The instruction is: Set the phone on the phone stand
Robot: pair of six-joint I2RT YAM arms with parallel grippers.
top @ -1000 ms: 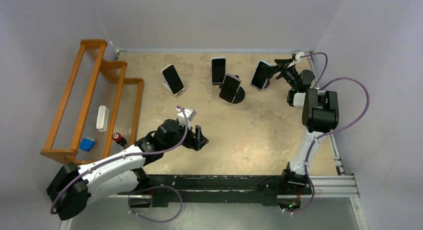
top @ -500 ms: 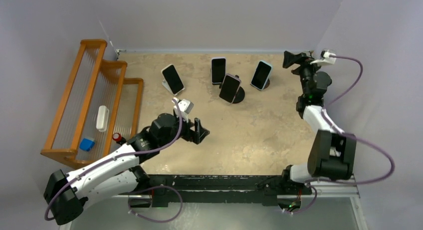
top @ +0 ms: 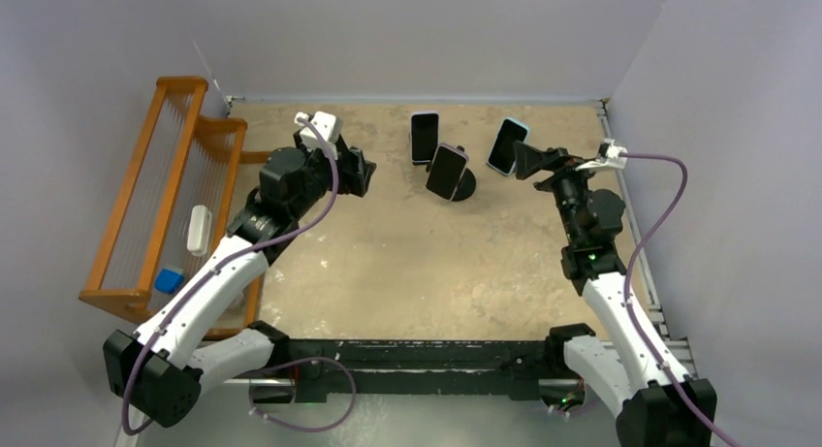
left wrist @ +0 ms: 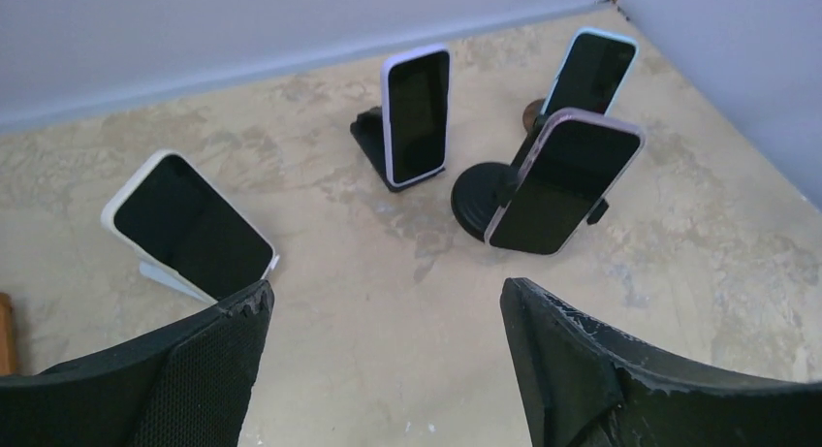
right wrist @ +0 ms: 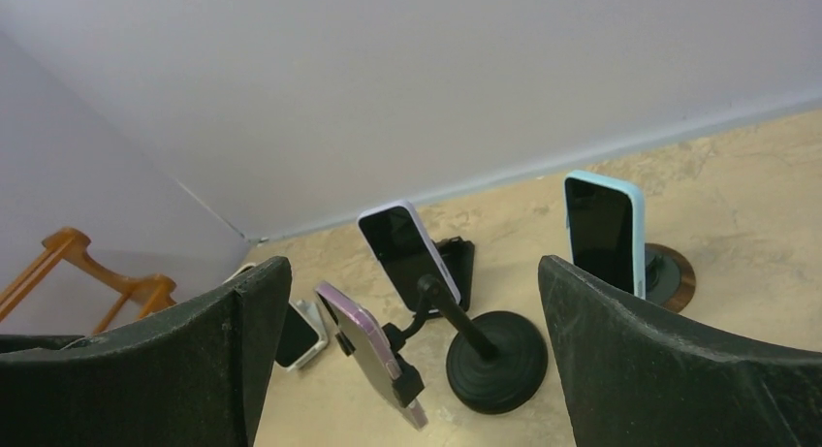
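Four phones stand on stands at the back of the table. A white-cased phone (left wrist: 189,229) leans on a silver stand; in the top view my left arm hides it. A pale-cased phone (top: 424,137) (left wrist: 419,112) (right wrist: 402,243) sits on a black stand. A purple phone (top: 447,172) (left wrist: 567,180) (right wrist: 368,355) is clamped on a black round-base stand (right wrist: 496,362). A blue phone (top: 507,144) (left wrist: 588,71) (right wrist: 603,232) sits on a brown round stand. My left gripper (top: 354,171) (left wrist: 386,297) is open and empty, above the white phone. My right gripper (top: 528,159) (right wrist: 415,272) is open and empty, right of the blue phone.
A wooden rack (top: 174,185) stands along the left edge and holds a white object (top: 199,229) and a blue object (top: 170,280). Grey walls close in the back and right sides. A metal rail (top: 436,355) runs along the near edge.
My left arm has swung from the near middle of the table to the back left, over the white phone. My right arm has turned and its gripper now sits higher, beside the blue phone.
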